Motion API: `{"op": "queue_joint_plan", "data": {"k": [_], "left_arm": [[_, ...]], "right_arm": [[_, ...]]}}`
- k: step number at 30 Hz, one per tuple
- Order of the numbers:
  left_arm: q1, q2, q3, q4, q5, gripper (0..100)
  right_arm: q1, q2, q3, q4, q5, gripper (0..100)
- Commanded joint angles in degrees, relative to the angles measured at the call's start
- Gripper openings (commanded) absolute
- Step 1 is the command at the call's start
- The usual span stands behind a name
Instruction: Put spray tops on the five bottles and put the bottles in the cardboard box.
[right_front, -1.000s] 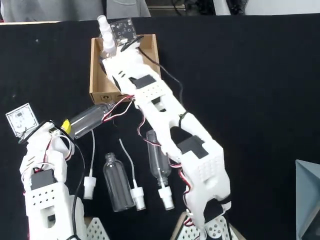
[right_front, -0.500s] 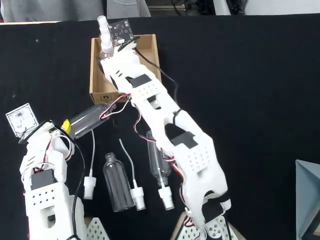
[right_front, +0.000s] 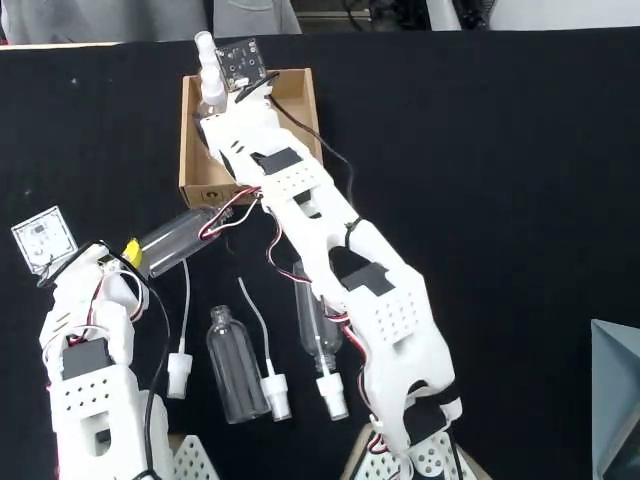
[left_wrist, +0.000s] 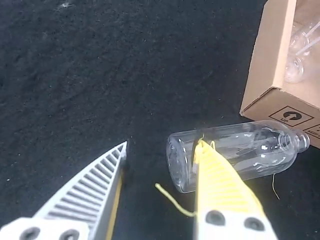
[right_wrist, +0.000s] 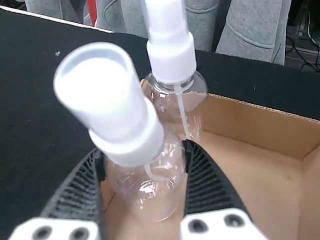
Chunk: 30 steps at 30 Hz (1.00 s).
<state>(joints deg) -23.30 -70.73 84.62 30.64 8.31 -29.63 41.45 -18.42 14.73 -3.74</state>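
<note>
Right hand (right_wrist: 145, 165) is clenched around the body of a capped bottle (right_wrist: 142, 200), one finger on each side. It holds the bottle in the far corner of the cardboard box (right_wrist: 260, 130).

The bottle's long axis leans, with the spray top tipped back toward the wrist camera and the base pointing down into the box. The box floor lies directly under the base, so I judge the next move is to let go right here.

A second capped bottle (right_wrist: 175, 95) stands in the same corner just behind it. I cannot tell whether the two touch. It looks a tight fit, and the lean could knock the neighbour.

Left hand (left_wrist: 161, 146) is released, fingers spread, low over the tabletop (right_front: 500, 200). A bare bottle (left_wrist: 240, 150) lies on its side just past the yellow finger, neck toward the box. The left hand is the nearer one to it.
</note>
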Motion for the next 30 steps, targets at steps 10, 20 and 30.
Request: {"op": "queue_joint_plan", "data": {"k": [10, 20, 30], "left_arm": [[0.1, -1.1, -0.7, -1.6, -0.4, 20], [0.1, -1.1, -0.7, -1.6, -0.4, 20], [0.1, -1.1, -0.7, -1.6, -0.4, 20]], "right_arm": [[-1.9, -0.7, -3.8, 1.0, 0.0, 12.7], [-2.8, -0.7, -3.8, 2.5, 0.0, 19.7], [-3.4, -0.7, -5.6, 5.7, 0.0, 25.5]]}}
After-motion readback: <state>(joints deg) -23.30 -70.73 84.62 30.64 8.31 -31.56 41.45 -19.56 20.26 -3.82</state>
